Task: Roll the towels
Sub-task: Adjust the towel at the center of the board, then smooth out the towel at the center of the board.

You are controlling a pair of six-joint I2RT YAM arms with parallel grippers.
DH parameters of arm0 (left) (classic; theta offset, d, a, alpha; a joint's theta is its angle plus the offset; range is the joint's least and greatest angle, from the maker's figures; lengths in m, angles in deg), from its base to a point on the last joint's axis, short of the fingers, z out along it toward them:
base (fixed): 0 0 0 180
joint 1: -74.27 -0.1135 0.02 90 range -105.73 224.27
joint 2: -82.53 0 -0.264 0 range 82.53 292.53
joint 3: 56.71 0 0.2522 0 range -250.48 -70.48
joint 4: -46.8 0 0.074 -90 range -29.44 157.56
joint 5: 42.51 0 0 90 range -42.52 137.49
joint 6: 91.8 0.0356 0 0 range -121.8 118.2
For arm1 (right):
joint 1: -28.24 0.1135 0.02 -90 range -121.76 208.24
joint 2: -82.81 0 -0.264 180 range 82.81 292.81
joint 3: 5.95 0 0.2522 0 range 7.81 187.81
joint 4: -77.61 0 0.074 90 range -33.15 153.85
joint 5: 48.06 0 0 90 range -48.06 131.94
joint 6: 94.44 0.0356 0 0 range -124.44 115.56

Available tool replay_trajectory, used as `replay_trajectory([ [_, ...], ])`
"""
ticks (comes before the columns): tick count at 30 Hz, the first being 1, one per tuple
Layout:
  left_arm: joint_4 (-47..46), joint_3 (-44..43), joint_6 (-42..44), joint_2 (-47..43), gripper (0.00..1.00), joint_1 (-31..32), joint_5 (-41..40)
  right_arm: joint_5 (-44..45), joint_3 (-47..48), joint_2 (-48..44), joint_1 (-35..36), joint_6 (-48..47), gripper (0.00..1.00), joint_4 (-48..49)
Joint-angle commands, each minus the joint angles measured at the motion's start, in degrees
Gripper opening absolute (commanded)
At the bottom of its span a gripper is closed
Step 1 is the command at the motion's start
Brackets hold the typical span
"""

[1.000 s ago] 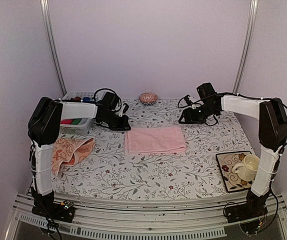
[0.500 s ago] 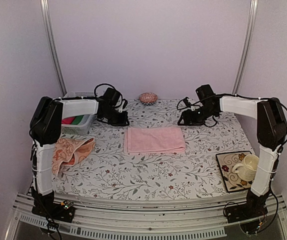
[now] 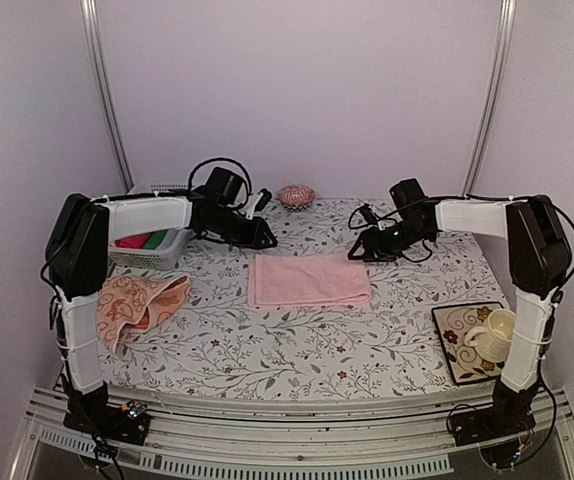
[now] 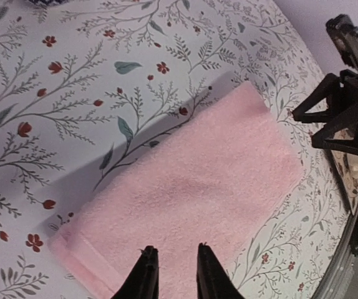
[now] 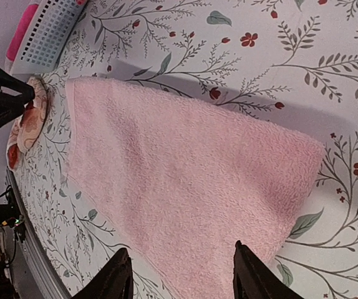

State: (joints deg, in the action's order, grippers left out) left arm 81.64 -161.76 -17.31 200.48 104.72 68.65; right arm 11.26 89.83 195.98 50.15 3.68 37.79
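Risk, mainly: an uneven start to the roll. Pink towel (image 3: pixel 310 280) lies flat mid-table (image 3: pixel 267 350), both arms at its far edge, one near each far corner. Left gripper (image 4: pixel 174 249) hangs above the cloth close to a corner, jaws only a narrow slit apart, nothing in them. Right gripper (image 5: pixel 182 250) sits over the opposite end, jaws spread wide, also empty.

What could go wrong:
- Left jaws too narrow: could skid over the pile and miss the edge, or snag a thin pinch that slips out.
- Mismatched jaw widths: if one corner gets caught and the other doesn't, the roll would go skewed or cone-shaped.
- Pressing down without a proper pinch would probably drag the whole towel toward the near side and bunch it instead of turning the edge over.
- Can't tell whether the towel is doubled; if it is, grabbing only the top layer would peel it open.

Peach towel (image 3: pixel 142 303) sits crumpled near the left edge, untouched; it looks like it needs flattening first, or it would roll lumpy.
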Motion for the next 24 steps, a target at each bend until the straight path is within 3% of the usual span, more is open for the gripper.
replay_trajectory([
  [1, 0.1, 2.4, 3.3, 0.8, 0.17, 0.8, 9.3, -11.9, -0.7, 3.6, -1.6, 2.7, 0.54, 8.8],
  [8, 4.2, 2.6, 5.7, 3.8, 0.13, 2.2, 11.3, -21.1, 0.7, 10.4, -4.5, 4.5, 0.48, 14.9],
  [13, 5.7, 4.5, 6.2, 4.8, 0.05, 2.4, 7.6, -24.9, -1.7, 12.2, -6.2, 7.3, 0.48, 20.2],
  [17, 7.7, 5.5, 6.9, 6.7, 0.00, 2.4, 3.7, -26.3, -3.5, 13.1, -6.1, 6.2, 0.48, 20.4],
  [24, 8.0, 6.2, 7.2, 8.6, 0.00, 2.4, 1.6, -26.6, -11.5, 9.8, -6.1, 5.0, 0.48, 20.6],
])
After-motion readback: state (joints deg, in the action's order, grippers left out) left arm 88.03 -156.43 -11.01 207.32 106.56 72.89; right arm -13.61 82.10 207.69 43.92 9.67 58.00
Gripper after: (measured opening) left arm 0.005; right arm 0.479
